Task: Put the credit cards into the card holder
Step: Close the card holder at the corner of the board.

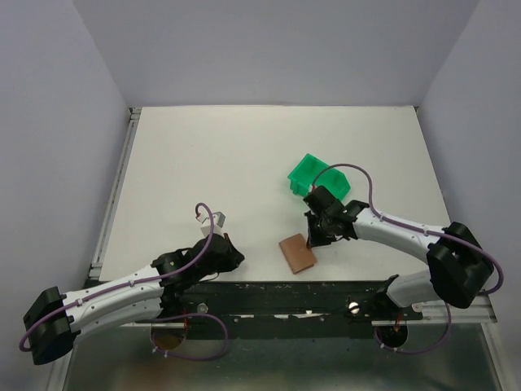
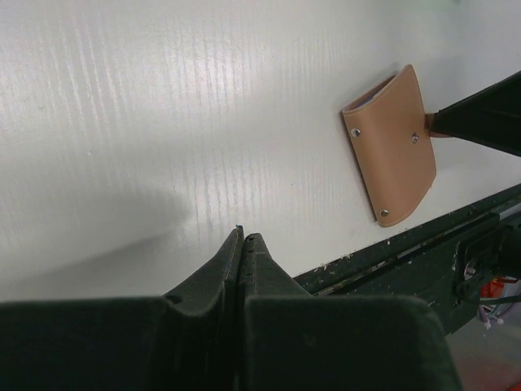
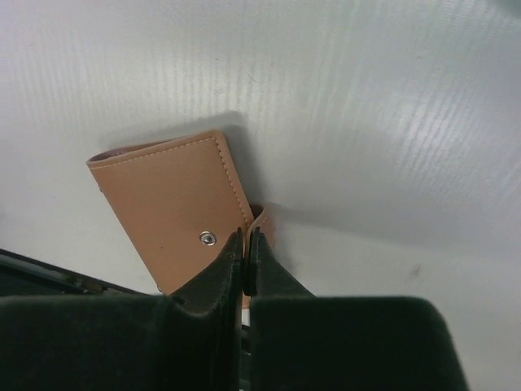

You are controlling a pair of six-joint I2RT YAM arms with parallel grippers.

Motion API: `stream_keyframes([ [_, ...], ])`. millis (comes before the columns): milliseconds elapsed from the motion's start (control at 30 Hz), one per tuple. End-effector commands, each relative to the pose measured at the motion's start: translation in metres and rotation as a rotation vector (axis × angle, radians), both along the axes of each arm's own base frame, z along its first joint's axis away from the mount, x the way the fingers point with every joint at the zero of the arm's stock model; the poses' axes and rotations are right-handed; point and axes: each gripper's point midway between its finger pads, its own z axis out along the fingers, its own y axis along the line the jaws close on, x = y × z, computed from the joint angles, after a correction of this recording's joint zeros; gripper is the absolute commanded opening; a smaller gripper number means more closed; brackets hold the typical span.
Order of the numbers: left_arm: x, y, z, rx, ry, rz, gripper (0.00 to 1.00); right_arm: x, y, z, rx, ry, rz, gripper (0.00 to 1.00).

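The tan-brown leather card holder (image 1: 296, 253) lies near the table's front edge, between the arms. It also shows in the left wrist view (image 2: 391, 155) and the right wrist view (image 3: 171, 212), folded over with its metal studs up. My right gripper (image 1: 312, 242) (image 3: 246, 234) is shut on the holder's little snap tab (image 3: 262, 220) at its right edge. My left gripper (image 1: 238, 258) (image 2: 242, 236) is shut and empty, low over the table to the left of the holder. No loose credit card is in view; a pale sliver shows at the holder's open end (image 2: 368, 95).
A green plastic bin (image 1: 317, 175) stands just behind the right gripper. The table's dark front rail (image 2: 407, 244) runs close below the holder and both grippers. White walls enclose the table on the left, back and right.
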Motion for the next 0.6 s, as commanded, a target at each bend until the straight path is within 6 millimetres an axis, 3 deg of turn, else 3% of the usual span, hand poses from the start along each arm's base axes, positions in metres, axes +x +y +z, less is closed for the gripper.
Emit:
stream_keyframes([
  [0, 0.005, -0.002, 0.010, -0.003, -0.024, 0.004, 0.08, -0.007, 0.028, 0.002, 0.142, 0.064, 0.018, 0.06],
  [233, 0.005, -0.011, 0.014, -0.015, -0.020, -0.024, 0.08, -0.012, 0.054, 0.009, 0.279, 0.131, -0.011, 0.03],
  [567, -0.002, -0.037, 0.002, -0.068, 0.021, -0.112, 0.02, -0.021, 0.053, 0.002, 0.320, 0.168, -0.086, 0.00],
])
